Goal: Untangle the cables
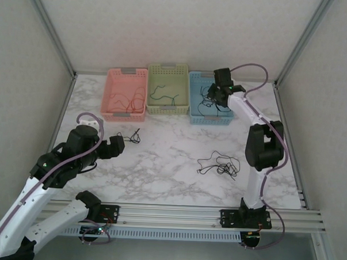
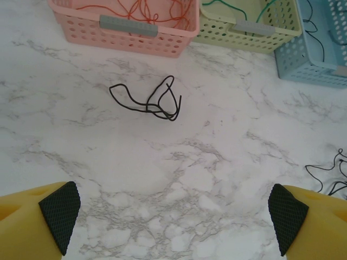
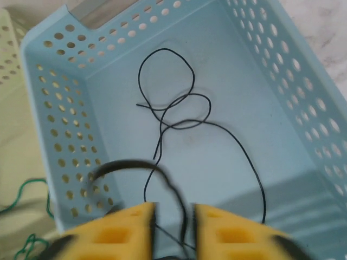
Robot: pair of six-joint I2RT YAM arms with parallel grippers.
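**A:** Where do the cables stand?

**B:** Mostly sorted by colour. The red cables are in the pink basket, and the green cables are in the green basket. A black cable lies coiled on the floor of the blue basket. Two black lots are on the table: a small loop and a looser tangle, well apart from each other.

**A:** And the grippers?

**B:** The right gripper hangs over the blue basket. Its jaws show a narrow gap, and a blurred black strand arches just ahead of them and runs down into it. The gap looks wider than the strand, so I read it as not clamped. The left gripper is high over the marble with its pads spread wide and nothing between them. The loop is ahead of it.

**A:** So which step is this?

**B:** My guess is a drop-off on the right. The loop looks like the next pick for the left.

**A:** What does that pick need?

**B:** It needs to move forward, come down onto the crossing strands and close fully, since the wire is thin and lies flat.

**A:** Is there room?

**B:** There's bare marble all round the loop, with the pink basket's wall beyond it. The right gripper must lift clear of the blue rim, and the tangle sits on open marble to that arm's left.
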